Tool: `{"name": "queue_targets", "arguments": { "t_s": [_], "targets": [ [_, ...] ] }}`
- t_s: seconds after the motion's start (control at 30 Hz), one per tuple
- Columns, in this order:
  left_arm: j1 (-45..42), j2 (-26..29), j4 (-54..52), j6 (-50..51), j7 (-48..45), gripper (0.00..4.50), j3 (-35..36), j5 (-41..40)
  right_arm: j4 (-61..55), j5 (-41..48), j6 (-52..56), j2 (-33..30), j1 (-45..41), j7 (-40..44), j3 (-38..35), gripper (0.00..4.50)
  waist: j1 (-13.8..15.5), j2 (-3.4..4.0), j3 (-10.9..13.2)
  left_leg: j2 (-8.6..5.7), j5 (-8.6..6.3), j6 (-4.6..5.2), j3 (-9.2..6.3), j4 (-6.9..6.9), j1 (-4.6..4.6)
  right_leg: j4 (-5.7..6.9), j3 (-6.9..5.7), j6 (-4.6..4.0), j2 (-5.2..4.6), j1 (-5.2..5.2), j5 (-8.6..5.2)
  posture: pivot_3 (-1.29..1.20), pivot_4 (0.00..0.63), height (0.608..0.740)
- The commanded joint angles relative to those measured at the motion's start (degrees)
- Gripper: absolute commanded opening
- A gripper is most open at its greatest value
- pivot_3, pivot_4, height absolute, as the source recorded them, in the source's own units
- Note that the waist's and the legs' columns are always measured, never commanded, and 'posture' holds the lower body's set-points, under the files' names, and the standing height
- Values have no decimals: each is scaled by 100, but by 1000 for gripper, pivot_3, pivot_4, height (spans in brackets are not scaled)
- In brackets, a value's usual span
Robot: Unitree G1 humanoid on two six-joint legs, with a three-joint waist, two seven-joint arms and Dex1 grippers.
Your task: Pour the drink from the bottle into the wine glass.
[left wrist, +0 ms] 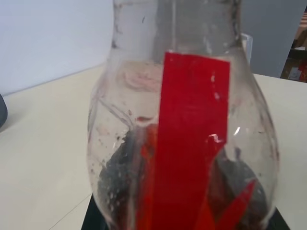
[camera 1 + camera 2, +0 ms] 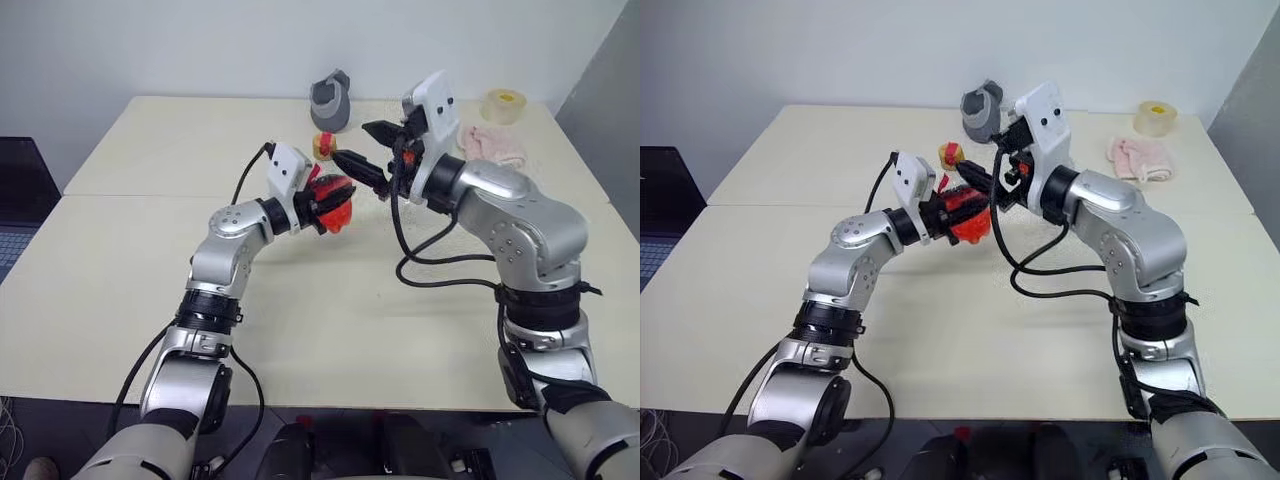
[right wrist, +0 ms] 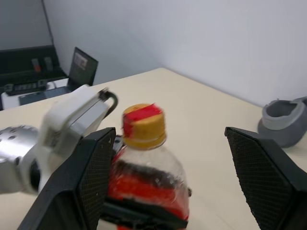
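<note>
The bench (image 2: pixel 150 330) was a broad, matt cream surface made of two slabs butted together, with a seam running across from its left edge. Both silver, rounded arms reached out over its middle. The left gripper (image 2: pixel 335 203) was clamped on the bottle (image 2: pixel 336 203), holding it above the middle of the bench, clear of the surface. The bottle was small and bulbous, of clear, slightly scuffed plastic with a flat red label strip down its side, a narrow neck and a ridged yellowish cap (image 3: pixel 143 125) with a dab of red on top. The drink (image 3: pixel 146 184), a bright red translucent liquid, filled its lower part.

The right gripper (image 3: pixel 170 179) had its two black, cross-hatched fingers (image 3: pixel 93 177) spread wide apart, one on each side of the bottle's cap and shoulder and touching neither.

Near the far edge sat a grey, cup-like object (image 2: pixel 332 102) with a cut-away rim. Toward the far right corner lay a crumpled pink cloth (image 2: pixel 492 145), soft and nubbly, and just beyond it a roll of pale yellowish tape (image 2: pixel 503 105).
</note>
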Motion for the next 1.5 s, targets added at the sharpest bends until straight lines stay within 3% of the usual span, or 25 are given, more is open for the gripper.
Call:
{"name": "queue_targets", "arguments": {
  "t_s": [0.03, 0.63, 0.9, 1.1, 1.2, 1.3, 1.5],
  "targets": [
    [-197, -58, -149, -223, -69, 1240, 19, -1, -29, -46, -185, 143, -231, -83, -30, 3885, -14, 0, 0, 0, 0, 0, -1, 0, -3, -2, -1, 0, -2, -1, 0, 0, 150, 740],
    [-150, -78, -301, -132, -64, 1240, 38, -1, 282, 59, -152, 599, -289, -112, -41, 3885, -106, 1, 0, -1, 1, 3, -4, 8, -5, 14, -3, 0, -1, -2, 0, 0, 150, 740],
    [-119, -67, -347, -114, -100, 1240, 32, -12, 248, 202, -145, 711, -276, -86, -104, 1290, -110, 1, -1, -1, 2, 3, -4, 10, -3, 21, -2, 0, -1, -2, 0, 0, 150, 740],
    [155, 2, -734, 74, -138, 1240, 6, -58, 185, 264, -91, 672, -288, 64, -19, 1237, -113, 1, -1, 0, 2, 4, -1, 13, 1, 35, 3, 0, -1, -6, 0, 0, 150, 740],
    [418, 115, -1247, 367, -241, 1240, -7, -208, 277, 376, -246, 492, -284, 661, 88, 1237, -115, 1, -1, 0, 2, 5, -1, 15, 2, 43, 5, 0, -1, -9, 0, 0, 150, 740],
    [1042, 361, -2346, 746, -418, 1240, -45, -523, 721, 502, -696, 57, -510, 2080, 310, 1237, -131, 1, -1, 1, 3, 6, 1, 16, 4, 47, 7, 0, 0, -9, 0, 0, 150, 740],
    [1718, 727, -3508, 1227, -336, 1240, 121, -957, 1211, 720, -1155, -340, -865, 4018, 648, 1237, -128, 2, 0, 4, 0, 19, 1, 17, 14, 50, 4, 0, 1, 2, 0, 0, 150, 740]
  ]
}}
